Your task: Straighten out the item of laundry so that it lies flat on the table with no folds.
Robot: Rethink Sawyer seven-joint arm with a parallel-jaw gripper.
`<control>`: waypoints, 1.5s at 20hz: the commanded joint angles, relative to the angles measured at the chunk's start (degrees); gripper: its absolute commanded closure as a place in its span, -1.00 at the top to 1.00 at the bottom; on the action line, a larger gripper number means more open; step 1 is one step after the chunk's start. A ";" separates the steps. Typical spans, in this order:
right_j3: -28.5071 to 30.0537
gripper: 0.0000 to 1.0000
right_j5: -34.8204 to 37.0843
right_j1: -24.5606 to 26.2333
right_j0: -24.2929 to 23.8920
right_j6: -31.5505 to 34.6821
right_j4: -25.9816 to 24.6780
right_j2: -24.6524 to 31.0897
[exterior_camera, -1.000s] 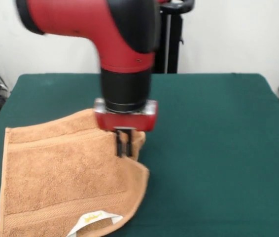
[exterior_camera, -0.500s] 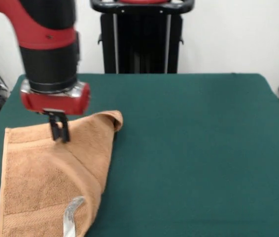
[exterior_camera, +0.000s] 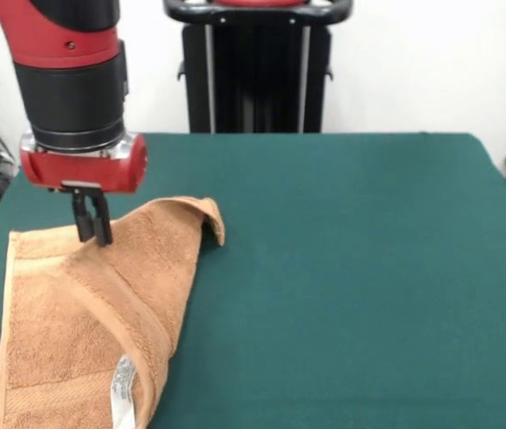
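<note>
Towel (exterior_camera: 74, 340) lies at the table's (exterior_camera: 351, 268) left side in the front view, running off the bottom edge of the picture. Left hem runs straight and close along the table's left edge; far hem lies flat, near the far-left corner region. Right portion is folded back over the body: a diagonal fold ridge runs from the far-left part down toward the bottom, and the folded flap's free corner curls up near the towel's far-right point. White label (exterior_camera: 123, 389) shows along the fold near the bottom, turned on edge.

Gripper (exterior_camera: 92, 228) hangs from the red and black arm (exterior_camera: 70, 80) over the towel's far-left part, fingers pressed together, pinching a raised bit of towel at the top of the ridge.

Open green felt spreads wide to the right of the towel and across the far side; bare room there is large. Little margin remains on the left.
</note>
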 commanded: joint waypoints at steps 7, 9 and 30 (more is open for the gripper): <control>6.12 -1.00 5.32 0.14 1.16 -13.15 -4.90 10.42; 6.34 -1.00 5.50 -0.12 0.83 -13.17 -5.21 10.81; 2.13 -1.00 0.86 3.52 8.39 -1.74 -8.78 6.09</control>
